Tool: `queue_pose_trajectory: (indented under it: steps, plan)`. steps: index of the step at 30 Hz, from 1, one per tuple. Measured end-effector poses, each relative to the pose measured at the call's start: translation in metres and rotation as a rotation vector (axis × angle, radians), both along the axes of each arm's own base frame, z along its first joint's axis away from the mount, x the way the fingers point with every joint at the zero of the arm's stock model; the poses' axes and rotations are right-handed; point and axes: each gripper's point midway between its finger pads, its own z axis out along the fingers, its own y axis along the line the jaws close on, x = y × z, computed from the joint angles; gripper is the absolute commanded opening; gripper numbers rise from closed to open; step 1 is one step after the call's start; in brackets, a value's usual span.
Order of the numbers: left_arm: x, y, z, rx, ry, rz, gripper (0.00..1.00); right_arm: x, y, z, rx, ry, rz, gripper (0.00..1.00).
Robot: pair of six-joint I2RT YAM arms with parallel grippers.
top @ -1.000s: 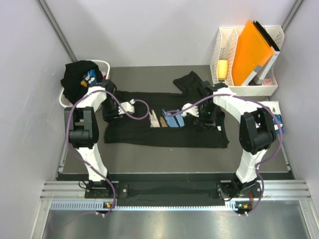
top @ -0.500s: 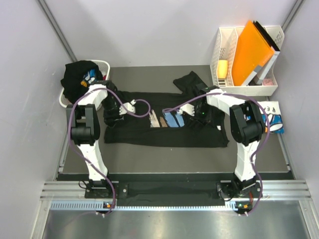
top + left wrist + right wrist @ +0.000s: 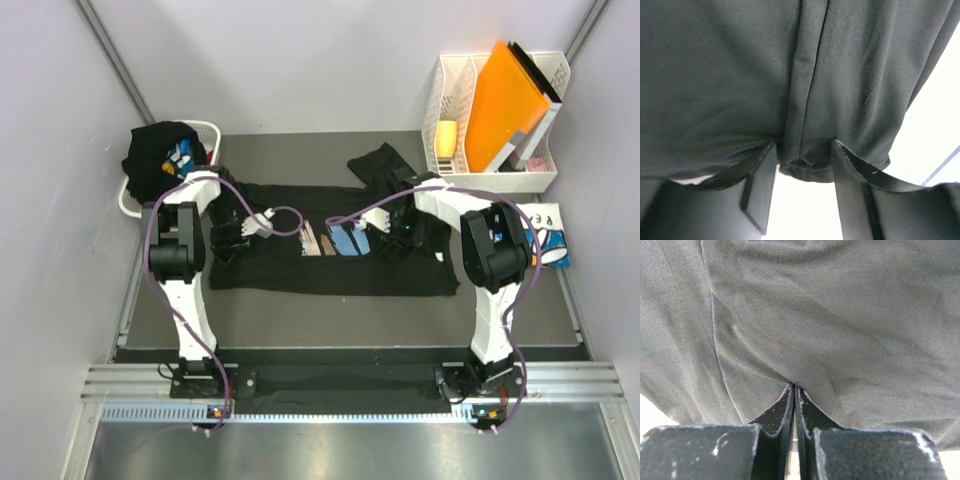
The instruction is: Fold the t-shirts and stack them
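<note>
Black t-shirt [image 3: 320, 275] spread flat, right jaws now clamped on its cloth, left jaws wider, straddling a fold

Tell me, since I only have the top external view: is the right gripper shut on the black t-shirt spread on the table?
Observer: It looks so. In the right wrist view the right gripper has its jaws pressed together, and the black t-shirt creases toward their tips, so a thin layer seems pinched.
Operator: And the left one?
Observer: The left gripper is open; its jaws stand apart, with a seamed fold of the shirt's edge lying in the gap.
Operator: How deep does that fold sit?
Observer: Shallow. Its edge ends just past the tips of the fingers, not far down between them.
</note>
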Motion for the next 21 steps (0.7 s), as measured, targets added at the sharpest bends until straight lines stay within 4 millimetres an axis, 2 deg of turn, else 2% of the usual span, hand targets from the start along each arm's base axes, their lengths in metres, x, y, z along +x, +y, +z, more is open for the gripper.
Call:
queue_pose_trajectory:
  steps: [1, 3, 4, 5, 9, 18, 19, 21]
  plan:
    - [-0.001, 0.000, -0.002, 0.002, 0.009, -0.001, 0.46, 0.000, 0.000, 0.000, 0.000, 0.000, 0.000, 0.00]
    - [0.002, 0.001, -0.002, 0.004, 0.011, 0.001, 0.30, 0.000, 0.000, 0.000, 0.000, -0.001, 0.000, 0.00]
    - [0.003, 0.001, -0.002, 0.005, 0.013, 0.002, 0.19, 0.000, 0.000, 0.000, 0.000, -0.001, -0.001, 0.00]
    - [0.006, 0.001, -0.003, 0.005, 0.013, 0.003, 0.00, 0.000, 0.000, 0.000, 0.000, -0.002, -0.001, 0.00]
    - [0.014, 0.000, -0.007, 0.007, 0.024, 0.011, 0.00, 0.000, 0.000, 0.000, -0.001, -0.002, -0.001, 0.00]
    - [0.034, 0.001, -0.002, 0.013, -0.009, 0.016, 0.00, 0.000, 0.000, 0.000, -0.007, -0.003, 0.003, 0.00]
    - [0.034, 0.002, -0.002, 0.018, -0.009, 0.014, 0.02, 0.000, 0.000, 0.000, -0.007, -0.003, 0.003, 0.00]
    - [0.035, 0.004, -0.002, 0.028, -0.009, 0.012, 0.18, 0.000, 0.000, 0.000, -0.007, -0.004, 0.003, 0.00]
